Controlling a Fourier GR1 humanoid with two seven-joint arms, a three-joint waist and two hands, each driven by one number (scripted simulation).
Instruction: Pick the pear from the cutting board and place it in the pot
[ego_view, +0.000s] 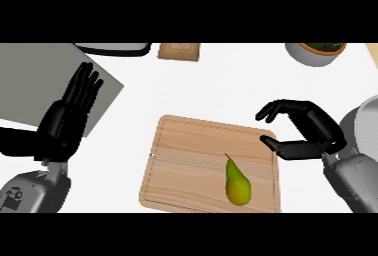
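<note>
A green-yellow pear (236, 182) lies on the wooden cutting board (184, 160), in its lower right part, stem pointing up. My right hand (314, 131) hovers at the board's upper right corner, fingers curled in a claw with nothing in them, up and to the right of the pear and apart from it. The grey pot (367, 125) shows only as a rim at the right edge, behind that hand. My left hand (70, 112) rests open at the left, fingers straight and pointing up.
A grey panel (44, 80) lies under the left hand. Along the back stand a dark-rimmed white dish (118, 48), a small wooden block (179, 51) and a potted plant in a white bowl (317, 52).
</note>
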